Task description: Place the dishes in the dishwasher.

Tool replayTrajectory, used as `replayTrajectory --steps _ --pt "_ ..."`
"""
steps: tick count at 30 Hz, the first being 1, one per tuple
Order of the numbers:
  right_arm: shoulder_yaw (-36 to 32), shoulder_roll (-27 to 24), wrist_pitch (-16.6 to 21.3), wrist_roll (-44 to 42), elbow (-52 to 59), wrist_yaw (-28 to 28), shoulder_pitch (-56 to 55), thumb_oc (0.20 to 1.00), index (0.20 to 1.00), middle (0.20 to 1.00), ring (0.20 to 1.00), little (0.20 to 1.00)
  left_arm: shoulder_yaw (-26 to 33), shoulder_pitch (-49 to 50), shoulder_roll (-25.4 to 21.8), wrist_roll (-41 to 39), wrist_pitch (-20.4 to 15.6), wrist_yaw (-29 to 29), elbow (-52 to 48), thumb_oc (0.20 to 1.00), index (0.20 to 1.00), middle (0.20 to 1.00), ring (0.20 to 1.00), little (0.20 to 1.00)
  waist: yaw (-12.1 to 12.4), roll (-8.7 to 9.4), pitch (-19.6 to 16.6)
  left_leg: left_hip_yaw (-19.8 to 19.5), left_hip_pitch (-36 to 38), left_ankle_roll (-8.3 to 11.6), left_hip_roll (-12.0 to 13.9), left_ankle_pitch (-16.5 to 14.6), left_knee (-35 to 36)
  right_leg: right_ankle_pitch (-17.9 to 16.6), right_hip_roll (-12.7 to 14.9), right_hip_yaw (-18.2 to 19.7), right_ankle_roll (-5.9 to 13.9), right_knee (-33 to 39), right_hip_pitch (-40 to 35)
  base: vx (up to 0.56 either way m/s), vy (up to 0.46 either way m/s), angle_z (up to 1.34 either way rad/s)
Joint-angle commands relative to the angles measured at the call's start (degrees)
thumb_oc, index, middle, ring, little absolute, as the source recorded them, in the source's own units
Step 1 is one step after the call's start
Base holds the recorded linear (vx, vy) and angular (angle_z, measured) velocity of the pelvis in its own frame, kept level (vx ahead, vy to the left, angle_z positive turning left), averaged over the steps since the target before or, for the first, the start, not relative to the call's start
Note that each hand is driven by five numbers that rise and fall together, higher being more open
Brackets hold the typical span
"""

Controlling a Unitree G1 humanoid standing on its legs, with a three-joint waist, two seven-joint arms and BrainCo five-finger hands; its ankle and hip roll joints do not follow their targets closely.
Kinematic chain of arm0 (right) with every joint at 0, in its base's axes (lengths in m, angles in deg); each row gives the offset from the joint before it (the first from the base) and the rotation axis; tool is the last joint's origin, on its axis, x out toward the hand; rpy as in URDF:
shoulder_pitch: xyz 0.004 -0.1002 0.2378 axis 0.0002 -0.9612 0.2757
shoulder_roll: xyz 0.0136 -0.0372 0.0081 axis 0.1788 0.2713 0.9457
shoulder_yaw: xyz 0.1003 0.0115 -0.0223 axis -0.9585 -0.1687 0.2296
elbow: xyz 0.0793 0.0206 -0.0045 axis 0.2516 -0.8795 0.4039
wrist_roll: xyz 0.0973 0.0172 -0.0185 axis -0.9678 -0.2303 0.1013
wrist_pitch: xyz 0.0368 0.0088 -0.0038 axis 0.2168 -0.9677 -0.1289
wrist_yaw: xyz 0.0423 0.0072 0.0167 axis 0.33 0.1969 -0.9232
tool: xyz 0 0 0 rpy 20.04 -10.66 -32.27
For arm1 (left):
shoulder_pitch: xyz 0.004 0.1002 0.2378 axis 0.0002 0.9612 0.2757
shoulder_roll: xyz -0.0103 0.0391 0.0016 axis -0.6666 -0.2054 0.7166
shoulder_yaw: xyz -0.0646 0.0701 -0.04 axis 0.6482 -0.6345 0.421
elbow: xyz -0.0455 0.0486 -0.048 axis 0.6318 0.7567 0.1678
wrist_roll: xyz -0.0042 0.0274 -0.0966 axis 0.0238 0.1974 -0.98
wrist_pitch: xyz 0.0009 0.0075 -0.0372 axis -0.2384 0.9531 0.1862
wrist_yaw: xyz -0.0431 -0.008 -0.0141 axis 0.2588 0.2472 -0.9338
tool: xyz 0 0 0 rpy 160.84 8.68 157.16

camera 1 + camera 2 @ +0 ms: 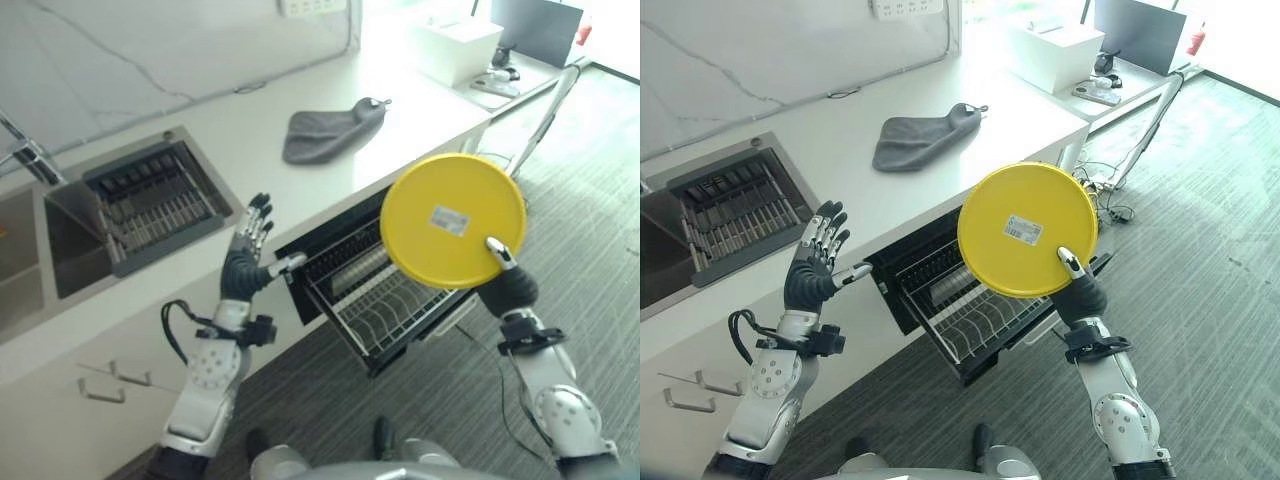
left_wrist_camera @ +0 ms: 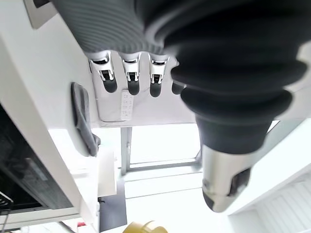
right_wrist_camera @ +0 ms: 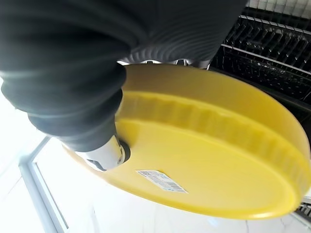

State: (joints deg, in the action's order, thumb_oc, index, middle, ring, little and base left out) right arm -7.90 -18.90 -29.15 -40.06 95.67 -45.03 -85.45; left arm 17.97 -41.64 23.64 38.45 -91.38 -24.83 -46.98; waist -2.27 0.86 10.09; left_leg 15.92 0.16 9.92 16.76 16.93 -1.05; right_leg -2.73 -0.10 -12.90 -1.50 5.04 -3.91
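Right hand (image 1: 1077, 288) clamped on yellow plate (image 1: 1025, 228), held on edge above pulled-out dishwasher rack (image 1: 970, 310); left hand (image 1: 815, 265) spread, empty, farther off.

Left hand (image 1: 247, 262) raised, fingers spread – right hand (image 1: 1078, 290) clamped (thumb up)

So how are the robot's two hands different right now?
The right hand pinches the yellow plate, thumb pressed on its underside; the left hand holds nothing, its fingers straight. The right hand is out over the pulled-out dishwasher rack; the left hand is up by the white counter edge. Both have dark ribbed covers.
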Motion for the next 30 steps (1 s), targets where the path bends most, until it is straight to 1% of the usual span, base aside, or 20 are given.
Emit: replayTrajectory --steps 1,2,4,7,9,11,13,14,15,16,17,19,20,21,22,24,26,27,28,30 --pt "-0.80 2.73 3.42 -2.55 6.09 -3.19 6.65 0.200 0.200 0.200 0.200 0.200 3.06 -2.18 -5.92 1.89 -5.33 1.38 -4.66 1.000 1.000 1.000 1.000 1.000 2.59 1.94 -0.60 -6.00 2.62 -5.38 -9.94 -18.88 -3.73 0.87 5.25 1.50 6.54 -0.04 -2.91 0.04 0.013 0.13" --pt "-0.51 3.12 3.52 -1.79 6.21 -2.73 6.74 0.200 0.200 0.200 0.200 0.200 3.14 -2.45 -5.73 1.78 -4.92 1.29 -4.64 1.000 1.000 1.000 1.000 1.000 2.74 1.48 -0.77 -6.00 2.64 -5.87 -11.52 -19.57 -4.12 0.92 5.02 1.60 6.55 -0.04 -3.11 0.06 0.063 -0.09" --pt "-0.31 5.28 4.96 0.89 5.60 0.02 7.43 0.200 0.200 0.200 0.200 0.200 2.08 -4.54 -5.15 2.19 -4.40 0.37 -3.46 1.000 1.000 1.000 1.000 1.000 2.15 0.40 -1.37 -2.24 4.98 -6.55 -13.19 -18.22 0.61 0.82 4.79 -1.40 7.19 -0.04 -3.68 0.11 0.218 -0.08" --pt "0.19 5.14 4.11 1.06 5.43 -0.29 7.72 0.200 0.200 0.200 0.200 0.200 0.74 -5.70 -5.07 3.76 -4.28 3.17 -2.92 1.000 1.000 1.000 1.000 1.000 2.03 0.47 -1.77 -5.04 6.97 -7.75 -14.71 -18.25 3.71 0.79 4.58 -0.54 7.37 -0.73 -3.81 0.10 0.286 0.29" --pt "-0.06 5.03 3.71 1.16 5.52 -1.05 7.16 0.200 0.200 0.200 0.200 0.200 0.50 -6.07 -4.92 4.28 -4.23 3.91 -2.87 1.000 1.000 1.000 1.000 1.000 1.73 0.59 -2.08 -4.34 8.11 -8.10 -14.60 -17.94 5.47 1.48 4.64 -0.99 7.50 -1.92 -3.85 0.13 0.314 -0.05" --pt "-0.51 4.98 3.33 0.70 5.40 -1.11 7.15 0.200 0.200 0.200 0.200 0.200 0.19 -6.84 -5.13 6.05 -4.63 4.84 -2.31 1.000 1.000 1.000 1.000 1.000 1.97 0.90 -2.24 -5.51 8.52 -8.73 -14.97 -18.29 6.05 2.90 4.86 -1.74 7.68 -5.15 -3.43 0.14 0.319 0.00" --pt "-0.82 5.10 3.25 0.28 5.21 -1.17 7.24 0.200 0.200 0.200 0.200 0.200 0.09 -7.67 -5.91 8.98 -5.34 5.24 -2.00 1.000 1.000 1.000 1.000 1.000 2.16 1.45 -1.78 -5.49 8.53 -9.51 -15.44 -18.59 5.78 3.15 5.32 -2.82 8.48 -11.11 -1.47 0.06 0.260 0.01" --pt "-0.43 5.89 3.91 0.42 5.38 -1.42 7.44 0.200 0.200 0.200 0.200 0.200 0.00 -8.40 -6.57 9.50 -6.30 4.87 -1.67 1.000 1.000 1.000 1.000 1.000 2.78 1.60 -0.66 -5.86 8.05 -10.22 -15.13 -18.42 5.10 1.88 6.53 -4.12 9.62 -20.62 2.03 -0.04 0.220 0.00" --pt "-0.07 7.11 4.70 0.66 5.48 -2.42 7.26 0.200 0.200 0.200 0.200 0.200 0.37 -8.95 -6.93 10.16 -7.02 3.91 -1.47 1.000 1.000 1.000 1.000 1.000 3.20 1.63 0.62 -6.38 6.97 -10.60 -14.44 -19.03 3.19 0.25 8.00 -3.40 9.96 -29.31 5.98 -0.05 0.163 0.10" --pt "-0.02 7.63 4.78 0.47 5.22 -2.57 7.35 0.200 0.200 0.200 0.200 0.200 0.56 -9.59 -7.24 10.76 -7.06 3.42 -1.35 1.000 1.000 1.000 1.000 1.000 3.45 1.92 1.07 -6.74 6.47 -10.57 -14.25 -19.43 2.24 -0.43 9.04 -2.72 9.83 -29.63 7.03 -0.03 0.029 0.10" --pt "-0.08 7.90 4.70 0.11 4.87 -2.51 7.62 0.200 0.200 0.200 0.200 0.200 0.60 -10.27 -7.57 10.86 -6.72 3.08 -1.40 1.000 1.000 1.000 1.000 1.000 3.71 2.21 1.28 -7.25 6.09 -10.44 -14.22 -19.71 1.48 -0.44 9.76 -2.54 9.68 -28.27 6.96 0.03 -0.096 0.19" --pt "0.11 8.10 5.39 0.03 3.84 -2.52 8.18 0.200 0.200 0.200 0.200 0.200 0.77 -11.65 -8.49 10.25 -5.92 1.74 -1.86 1.000 1.000 1.000 1.000 1.000 4.45 2.98 1.63 -9.15 5.40 -9.87 -14.26 -20.42 -0.25 -1.29 12.41 -2.12 9.70 -19.89 4.58 0.06 -0.191 0.22" --pt "0.14 8.14 6.11 -0.07 3.72 -2.45 8.32 0.200 0.200 0.200 0.200 0.200 0.73 -11.98 -8.81 10.11 -5.62 1.22 -2.42 1.000 1.000 1.000 1.000 1.000 4.59 3.35 1.75 -9.61 5.32 -9.57 -14.19 -20.98 -0.75 -2.77 13.96 -1.82 10.26 -14.86 3.40 0.11 -0.351 0.30" --pt "0.25 8.59 6.73 0.46 4.48 -1.94 8.04 0.200 0.200 0.200 0.200 0.200 0.81 -11.65 -8.92 10.91 -5.19 0.82 -3.43 1.000 1.000 1.000 1.000 1.000 4.47 3.86 1.88 -9.96 5.83 -8.74 -13.71 -21.84 -1.17 -7.59 16.78 -0.59 11.90 -7.79 2.18 0.13 -0.380 0.29" --pt "0.18 8.60 7.25 0.84 4.73 -1.58 7.86 0.200 0.200 0.200 0.200 0.200 0.71 -11.40 -9.03 11.97 -5.26 1.01 -3.67 1.000 1.000 1.000 1.000 1.000 4.20 3.90 1.79 -10.26 6.14 -8.40 -13.19 -22.15 -1.16 -9.00 17.41 0.88 12.56 -5.25 1.93 0.11 -0.392 0.31" --pt "-0.15 8.44 8.27 1.15 4.82 -0.10 7.72 0.200 0.200 0.200 0.200 0.200 -0.29 -11.93 -9.84 13.53 -5.12 1.22 -3.28 1.000 1.000 1.000 1.000 1.000 3.32 4.39 1.14 -11.88 5.87 -8.10 -12.05 -22.40 -1.22 -10.50 17.43 5.54 13.28 -1.68 2.37 0.04 -0.407 0.37" --pt "-0.47 8.20 8.46 1.09 4.96 -0.32 7.39 0.200 0.200 0.200 0.200 0.200 -0.35 -11.52 -10.28 13.81 -5.35 1.36 -3.44 1.000 1.000 1.000 1.000 1.000 3.68 4.92 0.67 -12.88 5.44 -7.76 -10.84 -22.60 -1.57 -9.57 17.09 5.07 13.40 -1.92 2.06 -0.03 -0.462 0.64" --pt "-0.67 7.49 9.18 1.09 4.92 -0.72 7.64 0.200 0.200 0.200 0.200 0.200 0.09 -10.71 -10.80 15.29 -6.04 1.41 -3.79 1.000 1.000 1.000 1.000 1.000 3.95 5.32 0.44 -12.98 5.25 -7.17 -9.27 -22.30 -1.55 -8.07 16.11 4.83 13.58 -1.48 1.51 -0.07 -0.482 0.68" --pt "-0.69 7.17 9.51 1.31 4.86 -0.64 7.87 0.200 0.200 0.200 0.200 0.200 0.19 -10.43 -11.08 15.92 -6.22 1.56 -3.91 1.000 1.000 1.000 1.000 1.000 4.00 5.39 0.24 -12.97 5.25 -6.78 -8.56 -22.04 -1.21 -7.43 15.46 4.70 13.61 -0.66 1.05 -0.08 -0.493 0.42" --pt "-0.85 6.31 8.24 0.86 4.69 0.44 9.03 0.200 0.200 0.200 0.200 0.200 0.30 -9.60 -11.43 18.96 -6.72 2.43 -3.76 1.000 1.000 1.000 1.000 1.000 4.09 5.21 -0.42 -12.04 6.38 -5.88 -6.78 -20.67 0.85 -6.50 14.05 4.33 13.48 -0.04 1.07 -0.05 -0.357 -0.10"
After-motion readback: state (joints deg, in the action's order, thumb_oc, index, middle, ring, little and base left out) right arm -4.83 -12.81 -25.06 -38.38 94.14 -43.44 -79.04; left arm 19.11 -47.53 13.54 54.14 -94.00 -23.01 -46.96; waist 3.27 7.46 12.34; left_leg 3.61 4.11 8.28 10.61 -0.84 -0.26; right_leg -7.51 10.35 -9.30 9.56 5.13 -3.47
